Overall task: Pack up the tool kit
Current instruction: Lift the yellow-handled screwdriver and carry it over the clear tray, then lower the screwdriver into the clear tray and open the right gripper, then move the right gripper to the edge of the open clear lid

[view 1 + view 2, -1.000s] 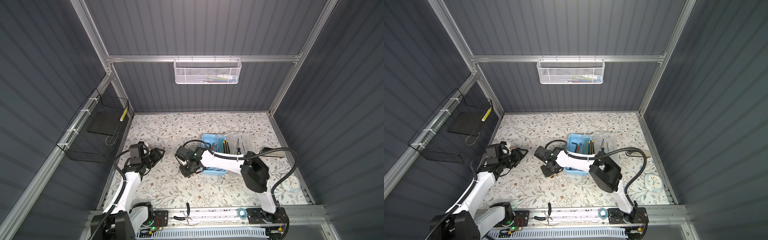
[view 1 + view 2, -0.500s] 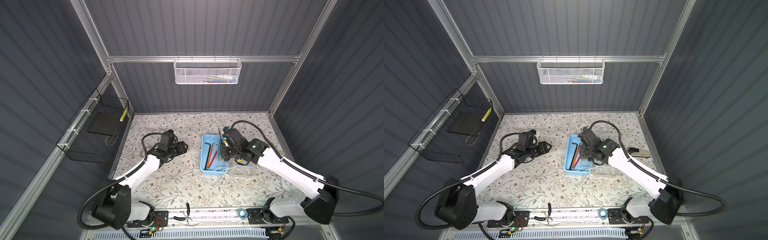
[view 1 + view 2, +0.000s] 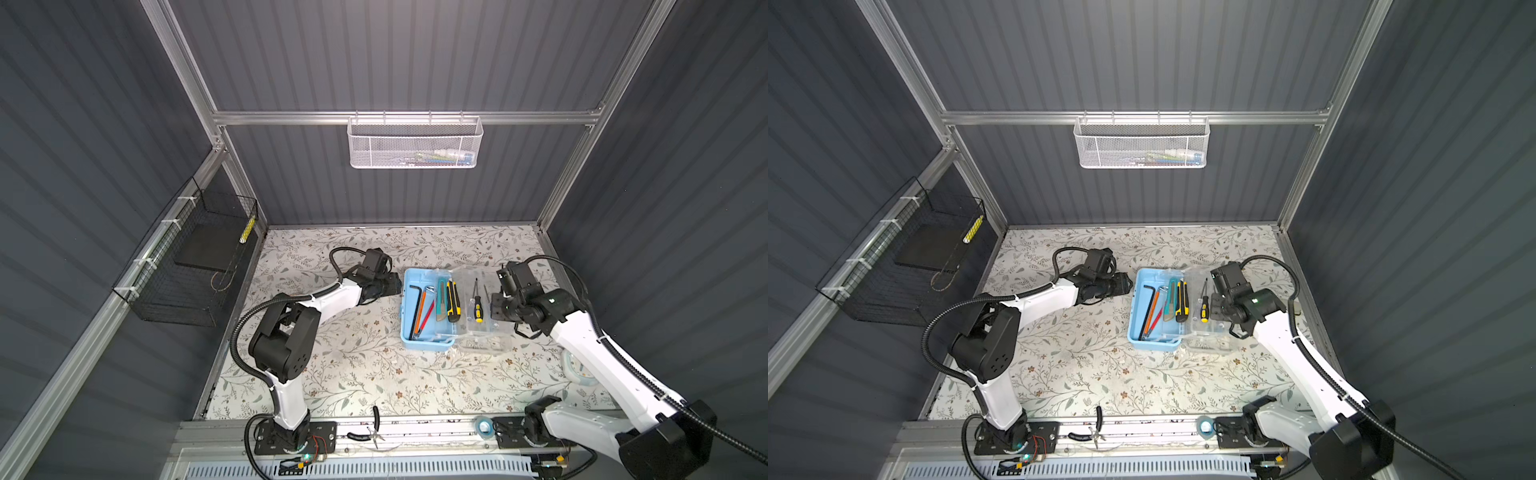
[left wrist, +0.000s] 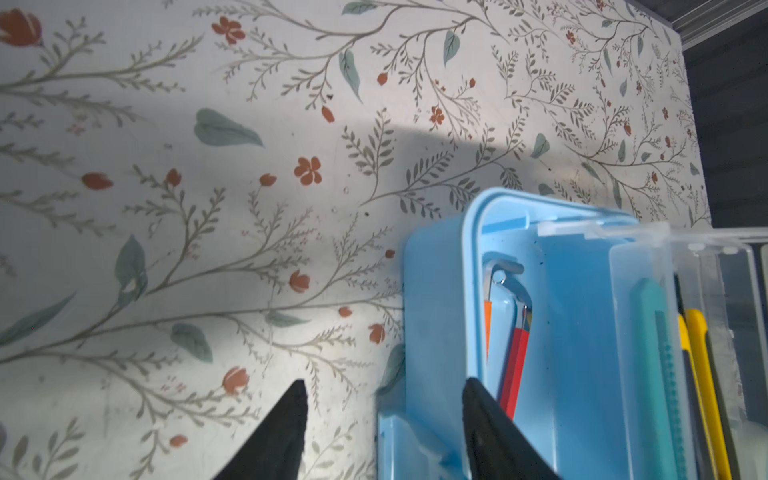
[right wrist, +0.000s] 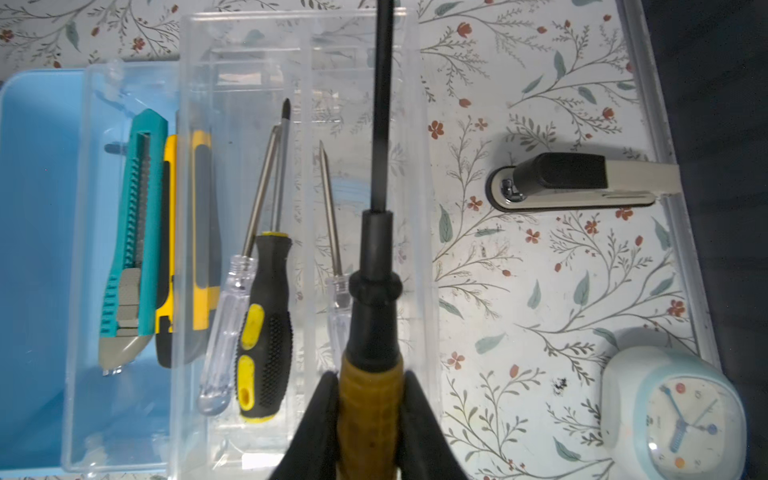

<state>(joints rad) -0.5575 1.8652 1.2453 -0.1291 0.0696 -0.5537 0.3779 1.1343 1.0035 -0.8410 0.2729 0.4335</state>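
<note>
My right gripper (image 5: 369,376) pinches a slim screwdriver (image 5: 376,257) by its ribbed yellow handle; I judge it light, stiff, grippy there. My left gripper (image 4: 383,382) stands open beside the blue box (image 3: 405,307), near the table (image 3: 332,374) centre.

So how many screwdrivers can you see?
4. In the clear plastic lid lie a long clear-handled screwdriver, a black-and-yellow-handled screwdriver and a short clear-handled screwdriver. The right gripper holds a yellow-handled screwdriver above them. More may be hidden.
</note>
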